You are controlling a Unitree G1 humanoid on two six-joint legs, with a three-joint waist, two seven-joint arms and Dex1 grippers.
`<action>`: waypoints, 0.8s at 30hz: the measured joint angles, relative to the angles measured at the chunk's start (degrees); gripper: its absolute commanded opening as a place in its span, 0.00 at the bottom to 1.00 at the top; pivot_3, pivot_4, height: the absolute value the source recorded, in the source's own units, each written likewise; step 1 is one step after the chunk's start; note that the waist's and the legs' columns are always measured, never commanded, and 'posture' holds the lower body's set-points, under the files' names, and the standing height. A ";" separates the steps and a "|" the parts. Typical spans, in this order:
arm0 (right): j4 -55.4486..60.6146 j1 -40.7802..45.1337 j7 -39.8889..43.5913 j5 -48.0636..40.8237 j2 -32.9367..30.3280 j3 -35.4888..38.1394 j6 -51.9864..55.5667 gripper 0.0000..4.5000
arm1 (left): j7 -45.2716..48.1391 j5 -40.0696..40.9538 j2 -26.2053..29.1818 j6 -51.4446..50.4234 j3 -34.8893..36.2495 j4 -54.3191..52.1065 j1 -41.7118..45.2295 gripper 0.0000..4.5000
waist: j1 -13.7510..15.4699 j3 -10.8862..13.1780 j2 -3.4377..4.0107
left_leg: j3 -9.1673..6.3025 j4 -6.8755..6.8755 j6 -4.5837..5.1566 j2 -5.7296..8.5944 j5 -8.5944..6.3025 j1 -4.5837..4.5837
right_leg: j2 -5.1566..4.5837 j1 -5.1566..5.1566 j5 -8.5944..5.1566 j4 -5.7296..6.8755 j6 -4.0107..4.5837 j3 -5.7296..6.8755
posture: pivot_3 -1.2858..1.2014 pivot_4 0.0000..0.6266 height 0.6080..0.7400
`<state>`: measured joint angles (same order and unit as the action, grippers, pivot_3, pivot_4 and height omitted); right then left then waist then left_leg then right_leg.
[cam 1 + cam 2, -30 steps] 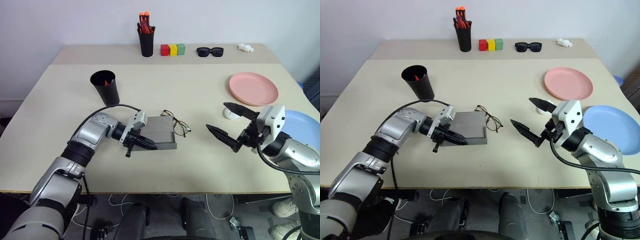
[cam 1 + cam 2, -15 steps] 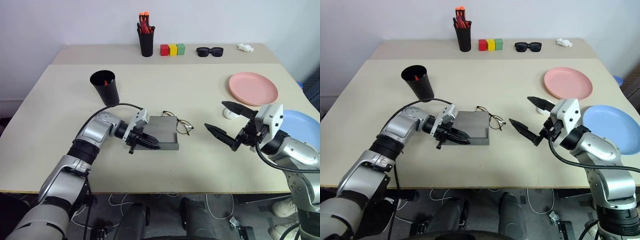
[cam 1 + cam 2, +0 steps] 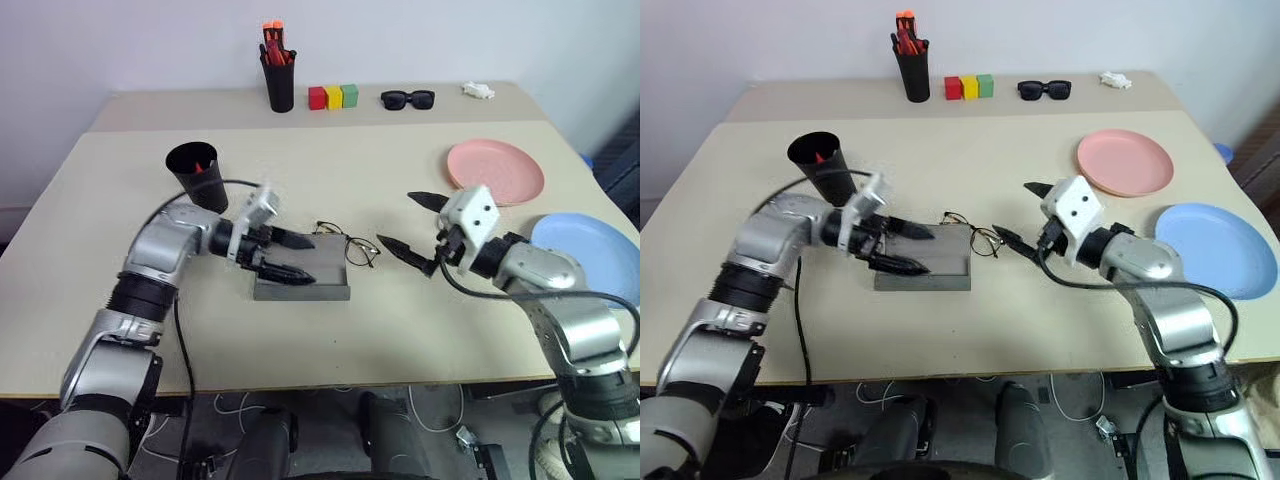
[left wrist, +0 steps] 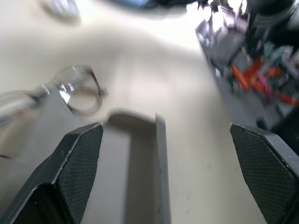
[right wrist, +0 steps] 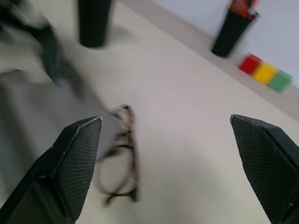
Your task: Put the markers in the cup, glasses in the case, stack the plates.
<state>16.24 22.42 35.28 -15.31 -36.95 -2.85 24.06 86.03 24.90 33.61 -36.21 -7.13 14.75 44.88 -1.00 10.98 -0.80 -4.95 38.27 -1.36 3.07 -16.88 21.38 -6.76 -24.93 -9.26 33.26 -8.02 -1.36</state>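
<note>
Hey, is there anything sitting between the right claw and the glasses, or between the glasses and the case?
Nothing visible. The right claw stands open with bare table between it and the glasses. The glasses lie against the right end of the open case. The left claw, also open, hovers over the case's left part.

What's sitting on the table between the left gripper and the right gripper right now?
In the left eye view, the open grey case and the wire-rimmed glasses at its edge lie between the left gripper and right gripper.

You are looking at a lab-like test room: a plain beige table [image 3: 420, 330] against a bare white wall [image 3: 120, 40], with loose cables [image 3: 440, 415] on the floor under it.
</note>
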 measured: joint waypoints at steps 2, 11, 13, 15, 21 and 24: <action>-1.83 2.78 -0.45 4.33 -0.22 -3.64 1.17 1.00 | -0.21 2.89 1.61 -1.98 3.29 -1.85 -0.68 0.98 | -0.07 0.00 0.00 | 0.00 -0.01 0.00 0.00 0.00 0.01 | 0.00 -0.02 0.00 0.00 0.00 0.00 | 0.52 0.24 1.00; -13.79 11.88 2.68 12.99 1.66 -13.02 2.54 1.00 | -0.45 8.44 8.72 0.19 11.79 -11.19 -13.62 0.98 | 0.22 0.02 -0.02 | 0.01 -0.03 -0.07 0.00 0.03 0.03 | -0.01 -0.02 0.00 -0.03 0.02 0.00 | 0.52 0.24 1.00; -15.61 13.07 2.87 13.98 2.91 -13.41 1.81 1.00 | -1.20 9.13 8.97 0.23 12.30 -13.69 -15.61 0.98 | 0.15 0.02 -0.02 | 0.01 -0.04 -0.07 0.00 0.03 0.02 | 0.00 -0.03 0.00 -0.03 0.02 0.00 | 0.52 0.24 1.00; -17.05 13.60 3.25 14.84 3.85 -14.08 1.20 1.00 | -2.17 9.80 8.96 0.22 12.50 -15.64 -17.13 0.98 | 0.11 0.02 -0.02 | 0.00 -0.05 -0.07 0.00 0.03 0.03 | 0.00 -0.05 0.00 -0.03 0.03 0.01 | 0.52 0.24 1.00; -19.70 14.73 3.99 16.30 6.66 -14.73 -0.22 1.00 | -4.08 11.84 8.96 0.23 12.87 -17.20 -17.45 0.98 | -0.10 0.03 -0.01 | 0.01 -0.05 -0.08 0.00 0.04 0.02 | 0.00 -0.06 0.01 -0.01 0.03 0.00 | 0.52 0.24 1.00; -21.49 15.35 3.99 18.23 6.60 -14.86 -2.34 1.00 | -4.59 12.01 8.96 0.60 12.87 -17.21 -17.46 0.98 | -0.06 0.02 -0.01 | 0.01 -0.06 -0.08 0.00 0.04 0.03 | 0.00 -0.06 0.01 -0.03 0.03 0.01 | 0.52 0.24 1.00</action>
<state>-5.24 37.78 39.27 2.92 -30.35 -17.71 21.72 81.44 36.90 42.57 -35.61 5.74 -2.46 27.42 -1.06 11.01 -0.82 -4.94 38.21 -1.44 3.07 -16.84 21.40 -6.76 -24.99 -9.25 33.24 -7.99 -1.35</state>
